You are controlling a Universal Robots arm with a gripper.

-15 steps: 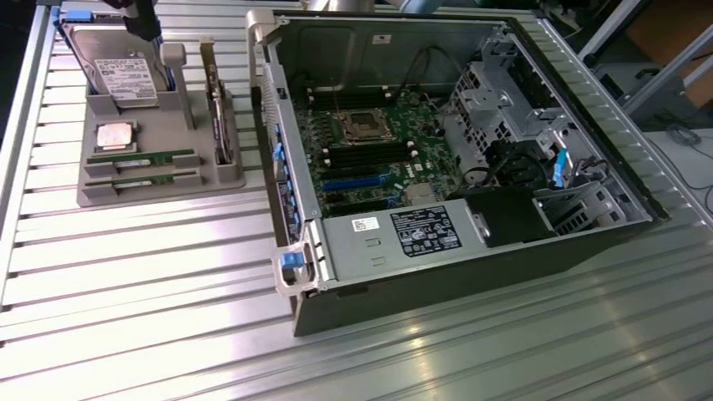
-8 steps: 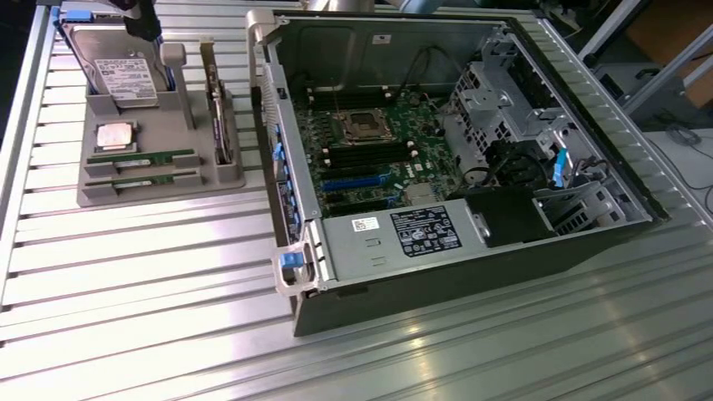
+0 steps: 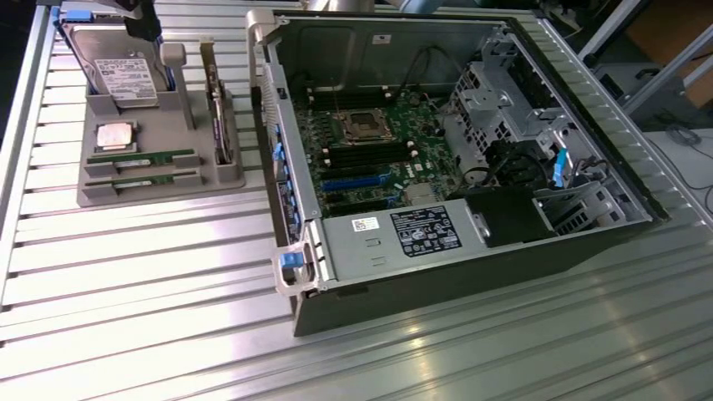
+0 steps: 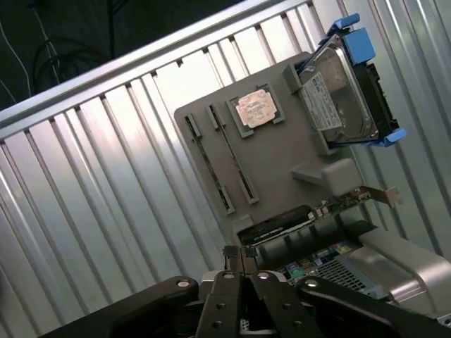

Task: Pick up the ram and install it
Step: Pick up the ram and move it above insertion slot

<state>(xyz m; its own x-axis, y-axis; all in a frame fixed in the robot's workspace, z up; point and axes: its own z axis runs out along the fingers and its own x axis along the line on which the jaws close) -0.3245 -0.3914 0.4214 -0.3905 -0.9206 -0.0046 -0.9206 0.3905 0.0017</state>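
The gripper [image 4: 242,271] is pictured with its fingers pressed fully together and nothing held between them, clear of both memory sticks. One ram stick [image 3: 140,157] and a second ram stick [image 3: 139,178] are seated side by side in slots of the grey parts tray [image 3: 156,196], just beside the processor chip [image 3: 115,135]. A hard drive [image 3: 120,71] and an expansion card [image 3: 219,125] are stood on the same tray, with the open computer case [image 3: 468,288] set alongside on the ribbed metal table [image 3: 167,276]
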